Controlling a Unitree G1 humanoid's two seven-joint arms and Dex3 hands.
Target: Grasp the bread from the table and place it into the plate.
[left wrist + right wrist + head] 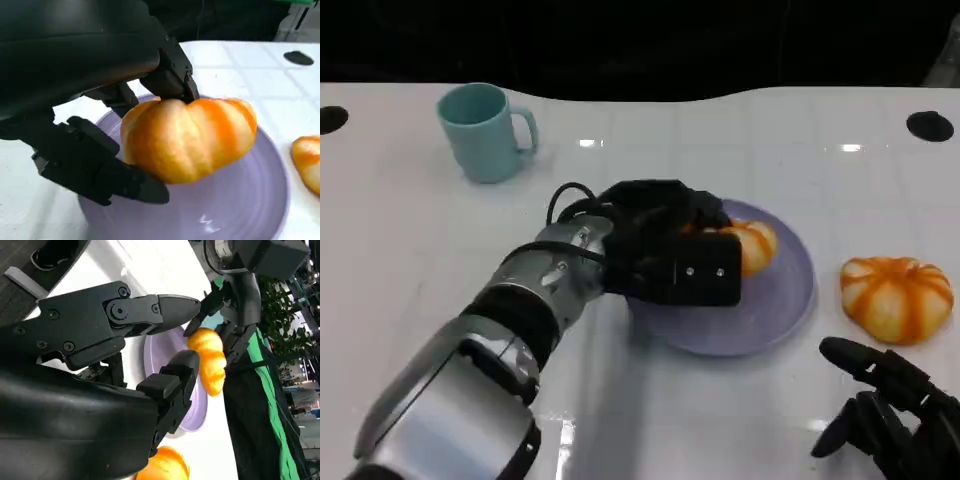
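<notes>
the left hand [665, 250] is letting go of one bread roll [187, 137] over the purple plate [775, 310], fingers opening from its sides, and it is just above the plate's middle. a second roll [897, 297] is lying on the desk [410, 240] just beside the plate, near the right hand [890, 415], which is holding nothing with fingers apart. the bread is looking light, soft and easily dented, so a gentle hold across its rounded sides is probably suiting it best.

Left hand [670, 250] over lilac plate [790, 300], seemingly releasing bread [755, 243], second bread [897, 296] beside plate, teal mug [485, 130]
</notes>
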